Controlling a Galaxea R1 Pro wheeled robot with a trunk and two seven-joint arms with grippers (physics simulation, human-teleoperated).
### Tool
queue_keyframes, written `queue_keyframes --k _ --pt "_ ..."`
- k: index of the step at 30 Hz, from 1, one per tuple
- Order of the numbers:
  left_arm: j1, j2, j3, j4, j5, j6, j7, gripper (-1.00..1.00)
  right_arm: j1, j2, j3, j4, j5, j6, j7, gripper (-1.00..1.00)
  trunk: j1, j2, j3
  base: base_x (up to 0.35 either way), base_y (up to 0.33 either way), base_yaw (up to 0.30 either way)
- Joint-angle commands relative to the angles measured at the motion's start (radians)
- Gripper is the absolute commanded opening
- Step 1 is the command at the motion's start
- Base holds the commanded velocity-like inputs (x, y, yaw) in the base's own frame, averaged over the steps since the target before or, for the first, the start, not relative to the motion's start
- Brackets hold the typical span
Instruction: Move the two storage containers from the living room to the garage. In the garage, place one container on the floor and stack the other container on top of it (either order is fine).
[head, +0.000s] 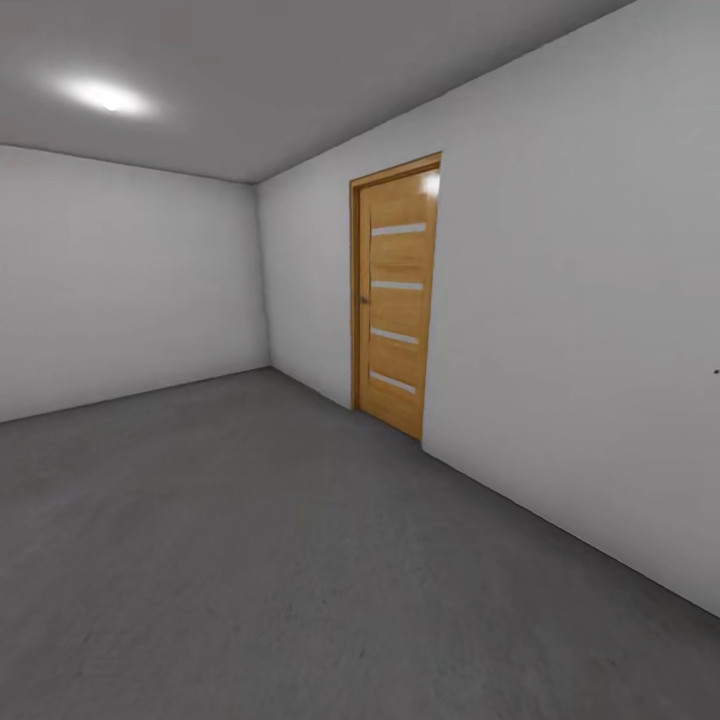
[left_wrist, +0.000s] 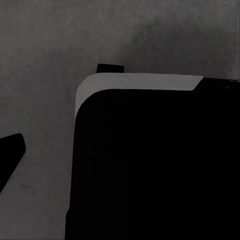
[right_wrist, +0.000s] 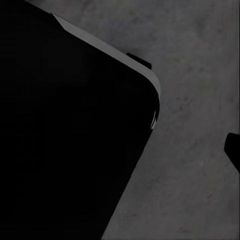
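Note:
I am in the garage, and the two storage containers and the living room are out of view. The dark grey concrete floor (head: 250, 560) stretches ahead in the head view. In the left wrist view one dark fingertip (left_wrist: 10, 155) of my left gripper hangs over the floor (left_wrist: 40, 75) beside my black base (left_wrist: 150, 170). In the right wrist view one fingertip (right_wrist: 233, 150) of my right gripper shows at the picture's edge, over the floor (right_wrist: 190, 190) next to the base (right_wrist: 65, 125). Neither view shows the second finger.
A wood-panelled door (head: 398, 300) with pale horizontal slits stands shut in the white wall (head: 600, 350) to my right. Another white wall (head: 120, 280) closes the far end. A ceiling light (head: 105, 97) glows at upper left.

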Motion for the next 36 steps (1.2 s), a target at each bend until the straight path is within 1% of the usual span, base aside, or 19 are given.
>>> queue_keyframes --k 1,9,15,18,19,20,22,28,36 --pt "0.000 -0.001 0.000 0.000 0.009 -0.001 0.000 1.00 0.000 -0.001 0.006 0.002 -0.005 -0.005 0.001 1.00 0.001 0.000 -0.001 0.326 0.000 0.000" --pt "0.000 -0.002 0.000 0.000 0.009 -0.010 0.009 1.00 -0.001 0.001 0.006 0.002 -0.006 -0.007 0.000 1.00 0.001 0.000 -0.001 0.326 0.000 -0.005" --pt "0.000 -0.002 0.000 0.000 0.009 -0.004 0.010 1.00 -0.001 0.005 0.004 0.002 -0.010 -0.011 0.001 1.00 0.001 0.000 0.002 0.325 0.000 -0.191" --pt "0.000 -0.002 0.000 0.000 0.009 -0.003 0.010 1.00 -0.001 0.005 0.004 0.002 -0.038 -0.010 0.003 1.00 0.001 0.000 0.003 0.325 0.000 -0.233" --pt "0.000 -0.002 0.000 0.000 0.009 -0.003 0.010 1.00 -0.001 0.003 0.004 0.002 -0.061 -0.010 0.005 1.00 0.001 0.000 0.004 0.326 0.000 -0.239" --pt "0.000 -0.001 0.000 0.000 0.009 -0.003 0.010 1.00 -0.001 0.002 0.004 0.002 -0.074 -0.010 0.005 1.00 0.001 0.000 0.004 0.326 0.000 -0.240" --pt "0.000 0.000 0.000 0.000 0.009 -0.002 0.009 1.00 -0.001 0.000 0.004 0.002 -0.089 -0.010 0.006 1.00 0.001 0.000 0.005 0.326 0.000 -0.241" --pt "0.000 0.000 0.001 0.000 0.009 -0.002 0.009 1.00 -0.001 0.002 0.005 0.002 -0.096 -0.007 0.006 1.00 0.001 0.000 0.007 0.325 0.000 -0.203" --pt "0.000 0.000 0.001 0.000 0.011 0.000 0.009 1.00 0.000 0.000 0.005 0.002 -0.095 -0.005 0.012 1.00 0.001 0.000 0.008 0.326 0.000 -0.023"
